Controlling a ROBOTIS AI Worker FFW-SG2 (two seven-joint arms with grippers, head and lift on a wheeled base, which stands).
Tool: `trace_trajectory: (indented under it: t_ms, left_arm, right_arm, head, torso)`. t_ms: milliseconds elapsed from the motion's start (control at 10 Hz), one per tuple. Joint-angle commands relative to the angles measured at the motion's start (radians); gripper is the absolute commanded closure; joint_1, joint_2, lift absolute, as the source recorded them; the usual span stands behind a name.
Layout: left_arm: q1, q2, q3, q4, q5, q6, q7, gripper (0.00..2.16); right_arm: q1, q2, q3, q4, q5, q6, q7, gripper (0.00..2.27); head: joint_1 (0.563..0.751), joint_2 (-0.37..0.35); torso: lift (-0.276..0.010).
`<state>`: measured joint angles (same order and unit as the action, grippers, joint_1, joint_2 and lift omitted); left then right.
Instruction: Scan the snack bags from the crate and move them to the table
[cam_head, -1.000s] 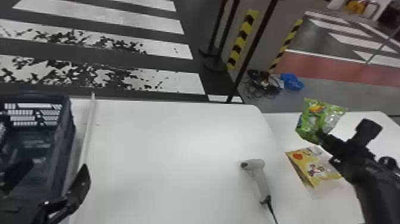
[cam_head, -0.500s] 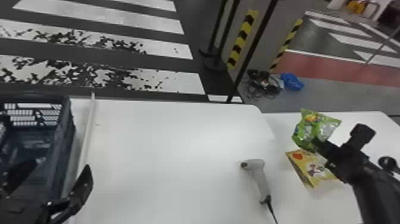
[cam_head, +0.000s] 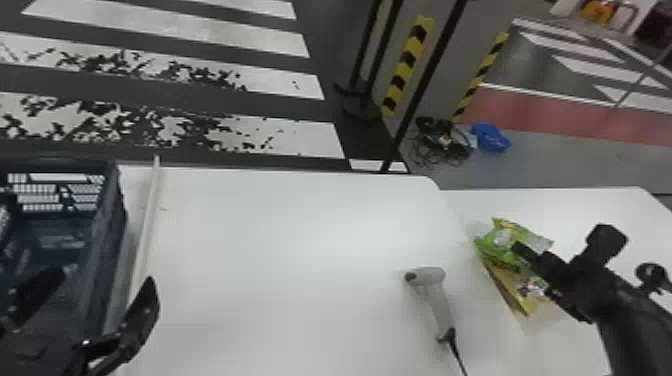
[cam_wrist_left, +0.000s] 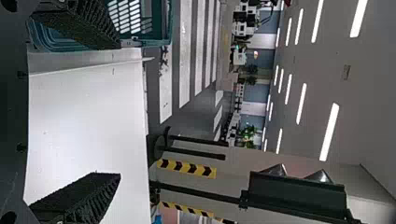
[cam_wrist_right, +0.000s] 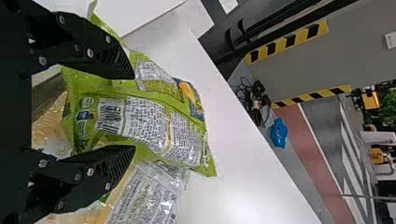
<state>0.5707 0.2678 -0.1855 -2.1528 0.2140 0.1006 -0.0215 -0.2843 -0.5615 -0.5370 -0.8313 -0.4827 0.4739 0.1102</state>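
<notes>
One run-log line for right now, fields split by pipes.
right gripper: at green snack bag, grip unclear | green snack bag: over yellow bag | left gripper: open, empty, at crate | scanner: on table

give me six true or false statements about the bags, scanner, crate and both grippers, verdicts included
1. The green bag is partly over the yellow bag. True.
2. The crate stands at the robot's right. False: it is at the robot's left.
3. The scanner lies on the white table. True.
4. The left gripper is closed. False: its fingers stand well apart.
5. The right gripper is at the green bag. True.
6. The yellow bag is inside the crate. False: it is on a white tabletop, to the right of the scanner.
</notes>
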Motion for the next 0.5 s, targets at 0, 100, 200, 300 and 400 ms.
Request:
trace_trajectory:
  t_ms: [0,100,200,300,400]
  left_arm:
    - [0.0,-0.006,-0.003,-0.001,-0.001,0.0,0.0,0.01]
    - [0.0,-0.007,-0.006,-0.002,-0.007,0.0,0.0,0.01]
    - [0.0,-0.009,-0.011,-0.006,-0.016,0.0,0.005,0.01]
    - [0.0,-0.009,-0.011,-0.015,-0.016,0.003,0.008,0.01]
    - [0.0,-0.007,-0.011,-0.025,-0.018,0.006,0.009,0.01]
  right_arm:
    - [0.043,0.002,-0.008,-0.032,-0.033,0.016,-0.001,0.04]
    - [0.122,0.012,-0.018,-0.127,-0.103,0.05,-0.003,0.04]
    - [0.201,0.043,-0.054,-0.244,-0.162,0.108,-0.001,0.04]
    - [0.278,0.091,-0.077,-0.364,-0.189,0.13,-0.001,0.03]
    - [0.34,0.143,-0.083,-0.488,-0.189,0.13,-0.001,0.03]
  head:
    - [0.695,-0.35]
    - [0.695,-0.35]
    - [0.695,-0.35]
    - [0.695,-0.35]
    - [0.695,-0.35]
  torso:
    - [-0.095]
    - [-0.095]
    - [-0.095]
    - [-0.095]
    - [-0.095]
